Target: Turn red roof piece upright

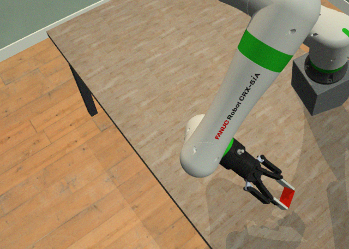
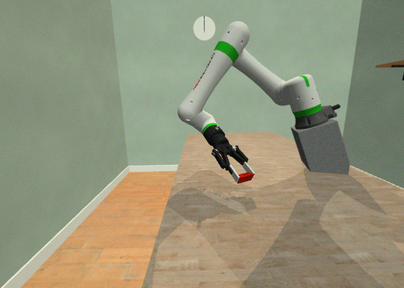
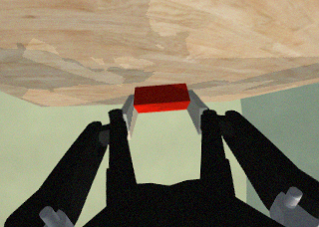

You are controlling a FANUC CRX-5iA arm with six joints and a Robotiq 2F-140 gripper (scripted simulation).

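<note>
My gripper is shut on the red roof piece, held between the two grey fingertip pads. The piece is up in the air above the wooden table, with the gripper tilted at a slant toward the table. In the exterior view the red roof piece sits at the fingertips of the gripper, clear of the table top, with its shadow below. In the wrist view the red piece shows as a flat red block between the fingers of the gripper.
The grey robot base block stands at the right of the table. The table's left edge runs diagonally, with wooden floor below it.
</note>
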